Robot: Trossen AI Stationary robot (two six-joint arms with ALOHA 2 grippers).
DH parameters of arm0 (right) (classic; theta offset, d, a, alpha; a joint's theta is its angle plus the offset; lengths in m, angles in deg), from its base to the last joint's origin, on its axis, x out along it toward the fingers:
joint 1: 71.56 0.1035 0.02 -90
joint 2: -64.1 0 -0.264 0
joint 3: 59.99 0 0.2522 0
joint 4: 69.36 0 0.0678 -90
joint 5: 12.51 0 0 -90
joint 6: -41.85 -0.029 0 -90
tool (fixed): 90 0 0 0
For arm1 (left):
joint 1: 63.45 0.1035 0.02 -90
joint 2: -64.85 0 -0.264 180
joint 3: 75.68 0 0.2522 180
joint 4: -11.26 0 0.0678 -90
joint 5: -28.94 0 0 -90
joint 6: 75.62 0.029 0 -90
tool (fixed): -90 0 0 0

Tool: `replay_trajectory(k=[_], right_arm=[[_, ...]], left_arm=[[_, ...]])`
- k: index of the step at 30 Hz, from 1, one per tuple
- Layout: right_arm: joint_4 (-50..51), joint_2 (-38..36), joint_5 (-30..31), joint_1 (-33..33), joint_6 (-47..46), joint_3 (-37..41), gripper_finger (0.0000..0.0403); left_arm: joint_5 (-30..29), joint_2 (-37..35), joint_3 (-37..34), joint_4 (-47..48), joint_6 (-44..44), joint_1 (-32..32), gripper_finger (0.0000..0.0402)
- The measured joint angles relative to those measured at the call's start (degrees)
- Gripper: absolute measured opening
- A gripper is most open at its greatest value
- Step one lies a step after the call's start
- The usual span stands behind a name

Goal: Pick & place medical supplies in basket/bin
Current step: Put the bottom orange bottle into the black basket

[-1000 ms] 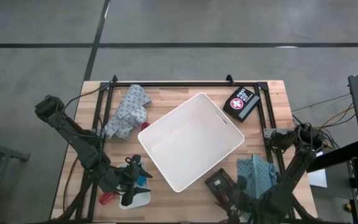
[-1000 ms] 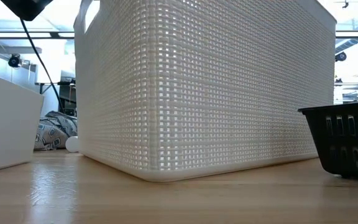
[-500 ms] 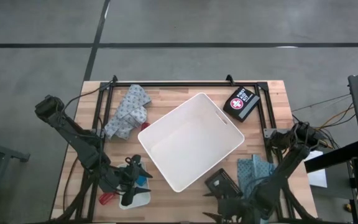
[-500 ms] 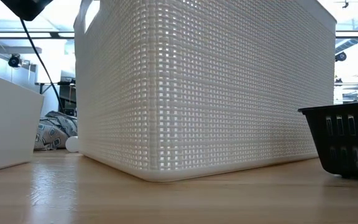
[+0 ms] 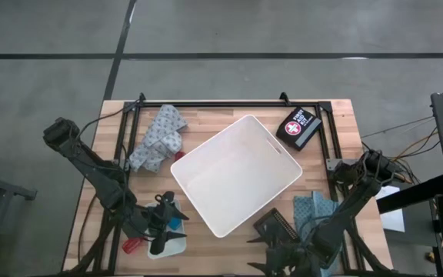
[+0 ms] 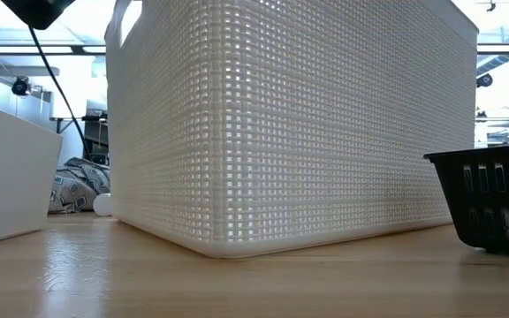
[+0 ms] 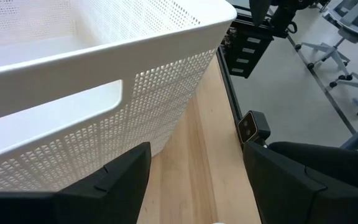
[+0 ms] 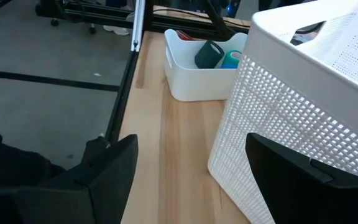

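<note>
**Nothing in hand yet, and the bin stands empty**

I judge this to be the very start of a pick — neither of my grippers carries anything, and the large white rectangular plastic bin [image 5: 237, 175] with its perforated walls and handle slots sits turned at an angle in the middle of the table, its floor bare in the high view.

My right gripper [image 8: 188, 177] is raised at the near right, just off the bin's near corner, its two dark fingers spread wide with only bare wood between them. My left gripper [image 7: 194, 180] waits at the near left, fingers likewise parted, looking along the bin's side wall.

The next move, as I read it, is to choose a supply and close on it. Nearest my right gripper are the dark slotted basket [image 5: 275, 227] and the folded pale-blue cloth [image 5: 318, 209] beside it. Nearest my left is the small white tray [image 8: 201, 78] holding a dark-green and a teal item (I cannot tell what they are). Whatever I take must be lifted clear of the bin's tall wall before release.

The surface is a light butcher-block wooden tabletop [image 5: 206, 246] ringed by a black metal frame. At the far left lies a crumpled patterned blue-white cloth [image 5: 158, 137]; at the far right, a black first-aid case with a red-and-white cross [image 5: 298, 128]. Beyond is grey concrete floor — with office chairs visible off the table's edge in the left wrist view.
</note>
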State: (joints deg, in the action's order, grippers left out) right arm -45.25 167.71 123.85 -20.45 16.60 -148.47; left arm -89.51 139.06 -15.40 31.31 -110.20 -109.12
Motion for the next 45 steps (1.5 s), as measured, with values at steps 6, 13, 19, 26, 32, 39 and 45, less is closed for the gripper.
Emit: replay_trajectory(k=[6,13,19,26,32,39,45], right_arm=[[0.08,0.0,0.1,-0.22,-0.06,0.0,0.0285],[0.04,0.0,0.1,-0.11,-0.18,0.0,0.0287],[0.04,0.0,0.1,-0.13,-0.23,0.0,0.0295],[0.03,0.0,0.1,-0.13,-0.23,0.01,0.0299],[0.04,0.0,0.11,-0.13,-0.23,0.02,0.0298],[0.02,0.0,0.12,-0.14,-0.23,0.01,0.0305],[0.02,0.0,0.12,-0.15,-0.23,0.02,0.0305]], left_arm=[[0.0,0.0,0.0,0.0,0.0,0.0,0.0261],[0.0,0.01,0.0,0.0,0.01,0.0,0.0261],[0.0,0.01,0.0,0.0,0.01,-0.01,0.0261],[0.0,0.0,0.0,0.0,0.0,-0.02,0.0261],[0.0,0.0,0.0,0.18,0.0,0.0,0.026],[-3.35,-0.02,0.02,-0.87,1.08,0.24,0.0261],[-3.27,-0.15,0.02,-0.34,-1.45,0.24,0.026]])
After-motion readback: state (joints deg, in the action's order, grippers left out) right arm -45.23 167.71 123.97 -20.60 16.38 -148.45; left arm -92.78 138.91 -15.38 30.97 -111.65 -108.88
